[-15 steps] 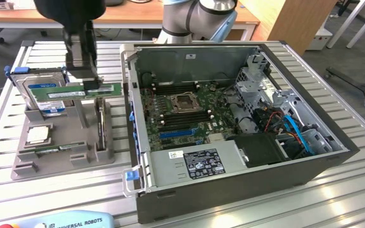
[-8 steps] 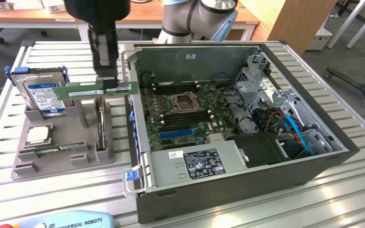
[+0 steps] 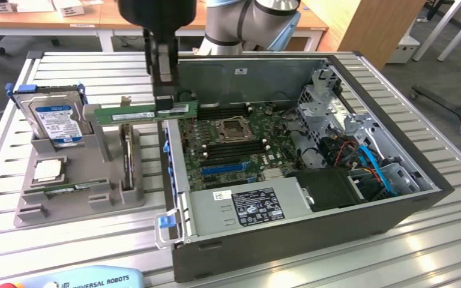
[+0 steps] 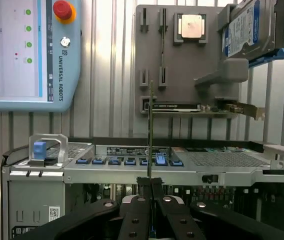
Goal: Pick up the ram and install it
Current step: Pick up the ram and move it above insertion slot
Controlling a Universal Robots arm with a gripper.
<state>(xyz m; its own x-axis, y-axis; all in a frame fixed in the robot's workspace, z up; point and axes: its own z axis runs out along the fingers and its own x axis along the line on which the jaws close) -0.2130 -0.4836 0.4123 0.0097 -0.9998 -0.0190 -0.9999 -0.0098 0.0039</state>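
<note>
Two black metal fingers (image 4: 136, 210) are pinched shut on the ram (image 3: 134, 114), a long, thin green circuit-board stick with small black chips. They hold it level and on edge in the air, above the exterior view's left wall of one open dark-grey metal computer case (image 3: 422, 198). Beside the case, on the ribbed aluminium worktop (image 3: 54, 246), one grey plastic holder (image 3: 78, 204) carries one silver hard drive (image 3: 54, 120) with a blue label and one square metal processor (image 3: 48, 171).
</note>
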